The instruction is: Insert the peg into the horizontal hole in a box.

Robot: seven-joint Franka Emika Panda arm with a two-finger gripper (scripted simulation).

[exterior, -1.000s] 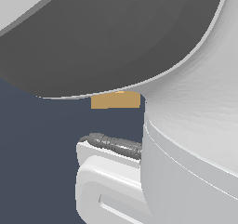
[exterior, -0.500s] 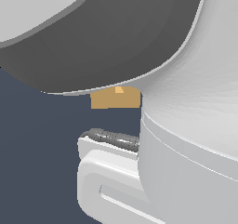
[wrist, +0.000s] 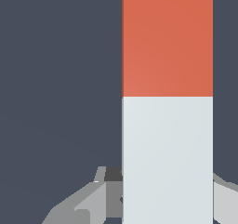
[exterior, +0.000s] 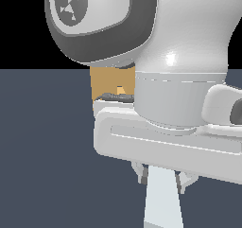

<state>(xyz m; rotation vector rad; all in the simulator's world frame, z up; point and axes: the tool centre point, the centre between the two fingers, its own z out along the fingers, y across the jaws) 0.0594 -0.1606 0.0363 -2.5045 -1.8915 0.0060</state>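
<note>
The peg lies along the dark floor. In the wrist view its orange-red part (wrist: 167, 42) joins its white end (wrist: 167, 158). In the exterior view only the white end (exterior: 163, 201) shows, below the hand. My gripper (exterior: 163, 177) straddles the white end, with fingers (wrist: 100, 197) flush against both sides and no gap showing. The tan box (exterior: 109, 83) stands behind the arm, mostly hidden by it. A sliver of its lighter orange hole (exterior: 120, 89) shows just above the hand.
The grey-white arm (exterior: 189, 80) fills most of the exterior view and hides much of the scene. Dark floor (exterior: 42, 151) lies on the exterior view's left, and around the peg in the wrist view.
The arm has drawn back in the exterior view. More of the box and its hole now show, and the fingers and the peg's white end have come into view.
</note>
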